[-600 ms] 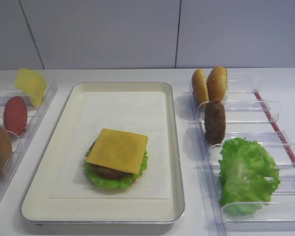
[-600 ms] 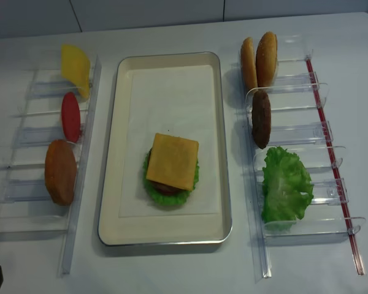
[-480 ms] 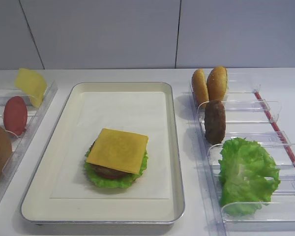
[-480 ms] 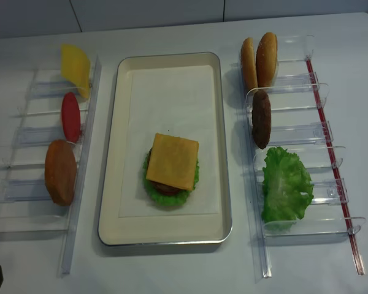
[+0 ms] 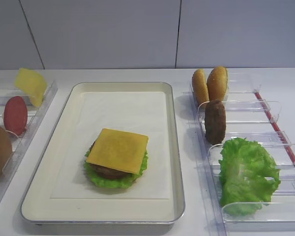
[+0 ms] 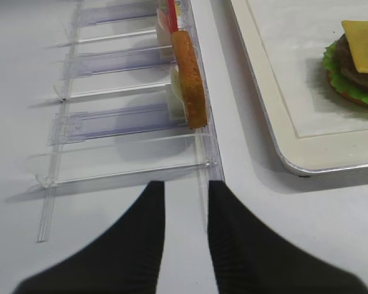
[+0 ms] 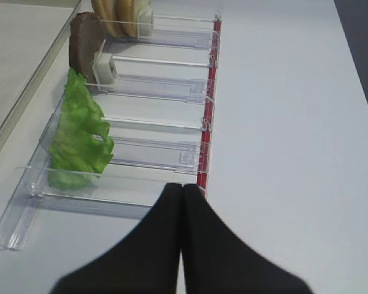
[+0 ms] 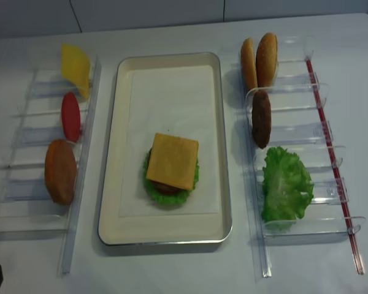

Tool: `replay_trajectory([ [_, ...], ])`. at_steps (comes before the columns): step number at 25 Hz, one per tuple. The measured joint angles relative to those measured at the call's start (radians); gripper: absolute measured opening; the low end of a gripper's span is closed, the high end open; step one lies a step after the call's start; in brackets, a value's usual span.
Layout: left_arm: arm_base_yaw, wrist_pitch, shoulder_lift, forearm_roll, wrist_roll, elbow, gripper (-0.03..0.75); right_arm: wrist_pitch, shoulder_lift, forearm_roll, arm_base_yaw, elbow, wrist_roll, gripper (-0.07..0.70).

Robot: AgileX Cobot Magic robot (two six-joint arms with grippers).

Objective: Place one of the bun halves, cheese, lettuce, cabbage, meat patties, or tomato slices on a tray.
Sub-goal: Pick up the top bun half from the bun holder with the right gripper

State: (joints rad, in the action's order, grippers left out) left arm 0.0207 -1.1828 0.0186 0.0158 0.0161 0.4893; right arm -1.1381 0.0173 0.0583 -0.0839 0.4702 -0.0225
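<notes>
The cream tray (image 5: 174,147) (image 8: 113,153) holds a stack: a cheese slice (image 5: 118,150) (image 8: 172,160) over a meat patty and lettuce. Two bun halves (image 5: 217,82) (image 8: 267,58), a patty (image 5: 215,121) and lettuce (image 5: 248,174) (image 8: 286,184) stand in the right rack. More cheese (image 5: 31,85), a tomato slice (image 5: 15,115) (image 8: 70,116) and a flat bun half (image 8: 61,171) (image 6: 190,76) stand in the left rack. In the left wrist view my left gripper (image 6: 185,187) is open and empty at that rack's near end. My right gripper (image 7: 183,187) is shut and empty, near the right rack's end.
Clear plastic racks (image 8: 34,184) (image 8: 306,141) flank the tray on both sides. A red strip (image 7: 210,92) runs along the right rack's outer edge. White table surface (image 7: 294,153) lies to the right of it. A grey wall stands behind the table.
</notes>
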Motion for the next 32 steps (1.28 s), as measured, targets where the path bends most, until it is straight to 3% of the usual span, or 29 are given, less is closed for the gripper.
replay_trajectory([
  [4, 0.0, 0.0, 0.0, 0.0, 0.0, 0.0, 0.171, 0.0, -0.008, 0.0, 0.0, 0.0, 0.004, 0.02],
  [6, 0.0, 0.0, 0.0, 0.0, 0.0, 0.0, 0.171, 0.004, -0.038, 0.001, 0.0, 0.0, 0.007, 0.079],
  [12, 0.0, 0.0, 0.0, 0.0, 0.0, 0.0, 0.171, 0.032, -0.215, 0.036, 0.0, 0.039, 0.051, 0.501],
  [14, 0.0, 0.0, 0.0, 0.0, 0.0, 0.0, 0.171, 0.042, -0.309, 0.04, 0.0, 0.096, 0.053, 0.571],
  [19, 0.0, 0.0, 0.0, 0.0, 0.0, 0.0, 0.171, 0.03, -0.564, 0.047, 0.0, 0.294, 0.055, 0.61],
  [25, 0.0, 0.001, 0.0, 0.0, 0.0, 0.0, 0.171, -0.083, -0.919, 0.062, 0.0, 0.573, 0.055, 0.61],
  [32, 0.0, 0.001, 0.0, 0.0, 0.0, 0.0, 0.171, -0.109, -1.296, 0.103, -0.032, 0.874, 0.055, 0.61],
])
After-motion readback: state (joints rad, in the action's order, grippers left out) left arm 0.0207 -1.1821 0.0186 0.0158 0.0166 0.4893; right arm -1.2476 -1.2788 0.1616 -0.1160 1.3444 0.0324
